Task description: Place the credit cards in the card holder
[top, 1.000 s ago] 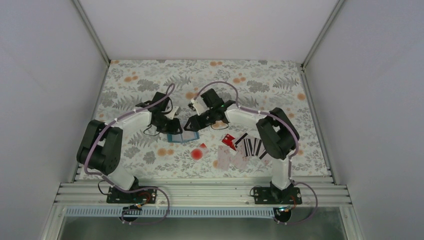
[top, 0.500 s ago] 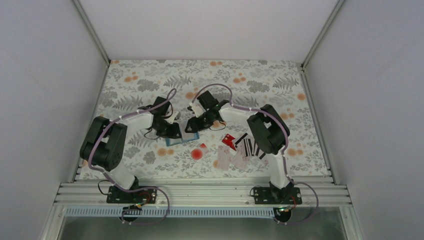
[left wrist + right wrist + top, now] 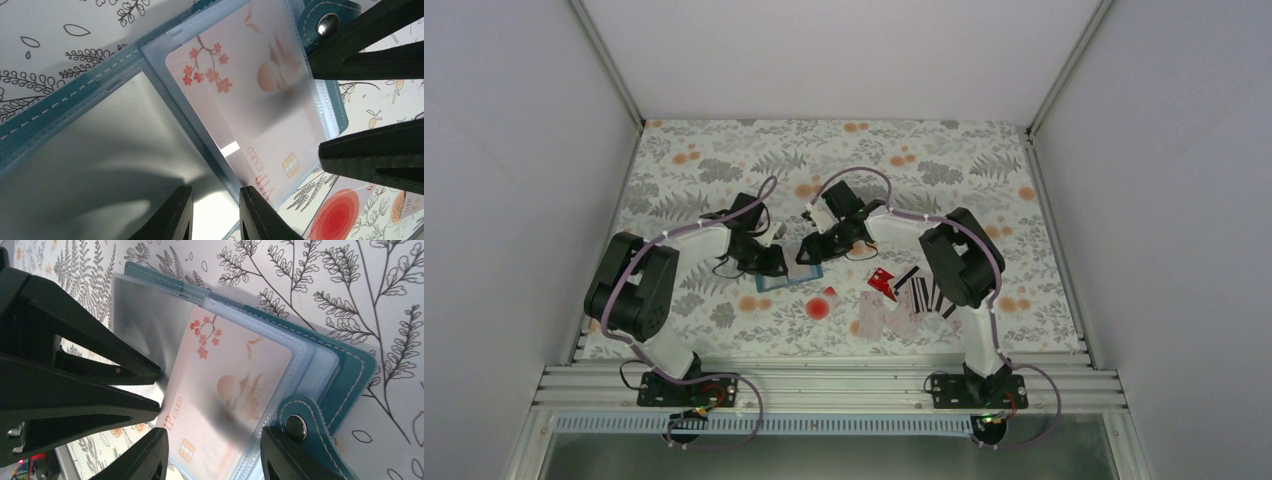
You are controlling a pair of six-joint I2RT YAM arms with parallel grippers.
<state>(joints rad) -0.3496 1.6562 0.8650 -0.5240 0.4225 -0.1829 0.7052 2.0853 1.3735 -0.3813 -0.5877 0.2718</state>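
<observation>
The blue card holder (image 3: 790, 279) lies open on the floral mat, both grippers over it. A pale credit card (image 3: 225, 380) with pink blossom and "VIP CARD" print sits mostly inside a clear sleeve of the card holder (image 3: 350, 370). Its chip end lies between the jaws of my right gripper (image 3: 212, 442), which hold its long edges. My left gripper (image 3: 215, 212) stands narrowly open, its fingertips (image 3: 150, 375) resting on the silvery left sleeve page beside the card (image 3: 240, 100). More credit cards (image 3: 912, 298), one of them red (image 3: 882, 282), lie loose to the right.
A round red spot (image 3: 821, 306) is printed on a loose card just near of the holder. The holder's snap tab (image 3: 296, 426) sits beside my right finger. White walls enclose the mat on three sides.
Over the last second the right wrist slid left and nearer with the card, and the left arm drew in; both have stayed almost still for the last half second.
</observation>
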